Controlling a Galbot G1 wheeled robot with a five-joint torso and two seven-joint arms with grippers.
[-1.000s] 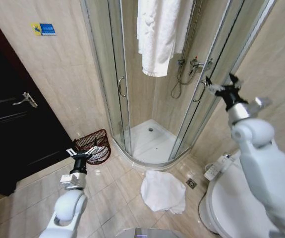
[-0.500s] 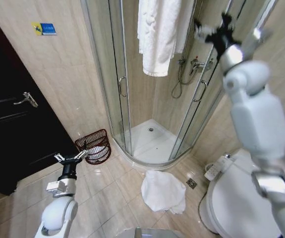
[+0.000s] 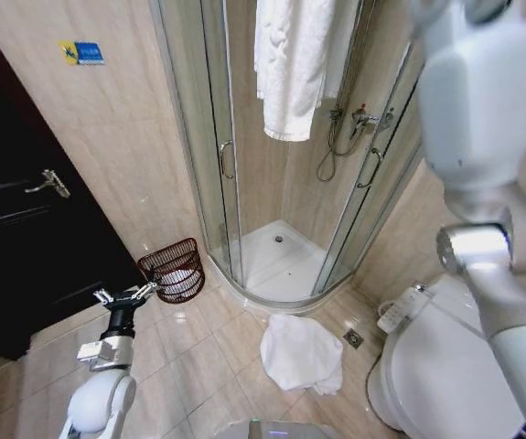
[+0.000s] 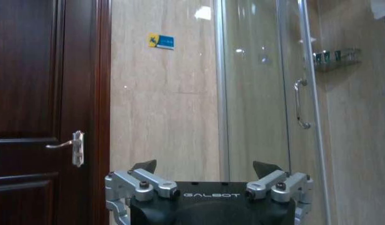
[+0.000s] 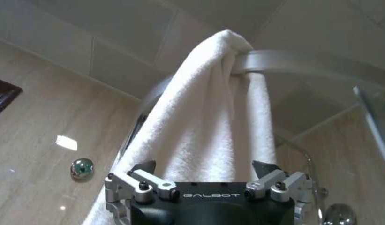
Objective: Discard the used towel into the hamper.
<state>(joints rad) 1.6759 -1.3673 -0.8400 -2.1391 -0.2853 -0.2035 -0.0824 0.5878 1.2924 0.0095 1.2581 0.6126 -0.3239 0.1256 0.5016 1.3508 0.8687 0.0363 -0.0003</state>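
The right arm has risen, its right gripper [image 5: 205, 169] spread wide before the hanging towel [image 5: 199, 112]; left gripper [image 3: 121, 294] spread wide beside the hamper [image 3: 173, 270].

Glossy white rounded arm shells with silver joint rings end in black tools [image 3: 123, 294] marked "GALBOT", their silver-grey finger links fixed with dark screws.

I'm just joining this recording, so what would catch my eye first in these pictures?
A white towel hangs over the top rail of the glass shower enclosure, with the right hand open just before it. Another white towel lies crumpled on the floor tiles. The reddish-brown hamper stands by the dark door, near the open left hand.
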